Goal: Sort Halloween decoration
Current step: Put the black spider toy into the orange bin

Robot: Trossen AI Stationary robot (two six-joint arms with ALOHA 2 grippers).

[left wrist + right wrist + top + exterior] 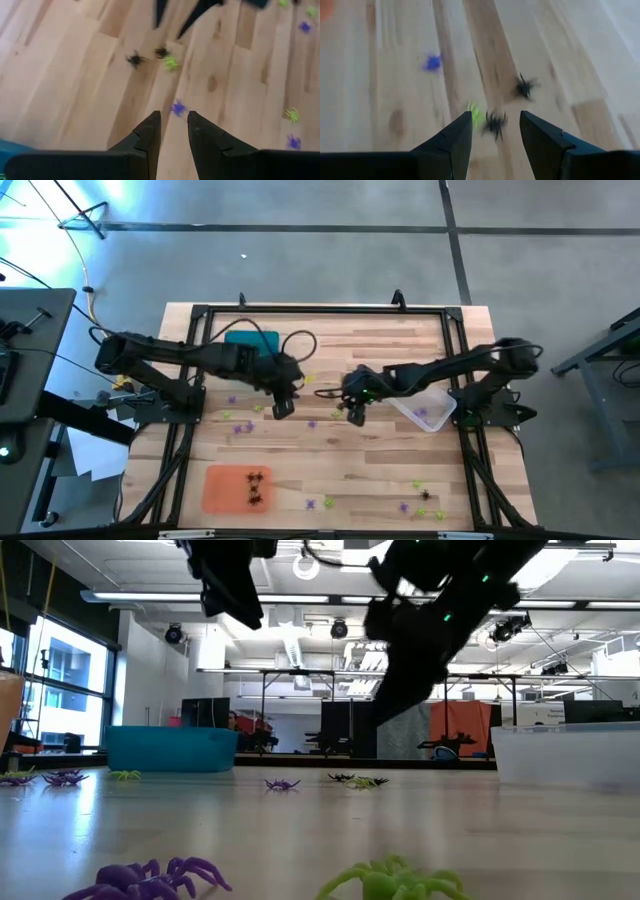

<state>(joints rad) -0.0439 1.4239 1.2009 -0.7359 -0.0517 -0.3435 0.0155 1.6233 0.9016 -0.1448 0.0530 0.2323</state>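
Spiders are lying scattered across the table, and I am working the cluster at its middle. My right gripper (495,131) is hovering with fingers spread over a black spider (495,123) that has a yellow-green one (475,114) just beside it, so I should be closing on the black body alone. My left gripper (174,131) is hanging empty, fingers parted narrowly, above a purple spider (178,107). A few black ones are already lying in the orange tray (225,490) at the near left.

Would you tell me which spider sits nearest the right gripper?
The black spider just ahead of the open right gripper, beside a yellow-green one; the other black spider lies farther off.
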